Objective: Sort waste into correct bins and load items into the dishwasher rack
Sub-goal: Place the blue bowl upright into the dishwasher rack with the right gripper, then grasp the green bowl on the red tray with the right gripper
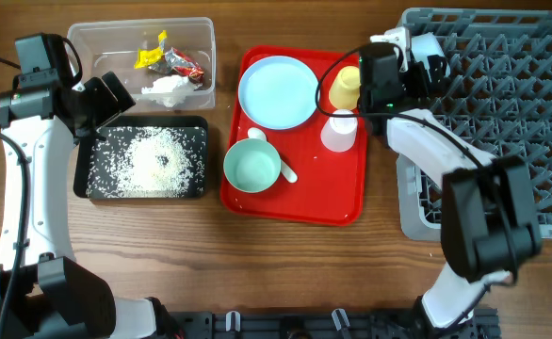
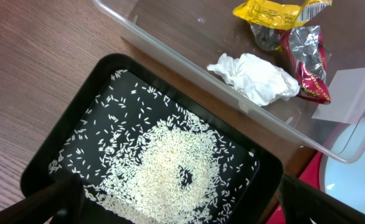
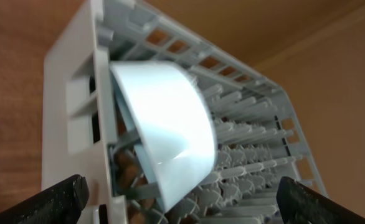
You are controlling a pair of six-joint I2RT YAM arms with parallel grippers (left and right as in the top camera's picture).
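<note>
The clear tub (image 1: 83, 42) holds a yellow wrapper (image 2: 273, 12), a dark red wrapper (image 2: 308, 59) and a white tissue wad (image 2: 254, 78). The black tray (image 1: 196, 127) beside it holds loose rice (image 2: 170, 165). My left gripper (image 2: 182, 211) is open and empty above the black tray; it also shows in the overhead view (image 1: 106, 99). My right gripper (image 3: 182, 199) is open at the dishwasher rack's (image 1: 502, 104) far-left corner. A pale blue-green bowl (image 3: 164, 130) leans on its side among the pegs between the fingers, which do not touch it.
A flat red tray (image 1: 300, 202) between the bins and the rack carries a pale blue plate (image 1: 278, 91), a second bowl (image 1: 251, 167), a white spoon (image 1: 285, 172), a yellow cup (image 1: 345, 88) and a whitish cup (image 1: 339, 130). Bare wood lies at the front.
</note>
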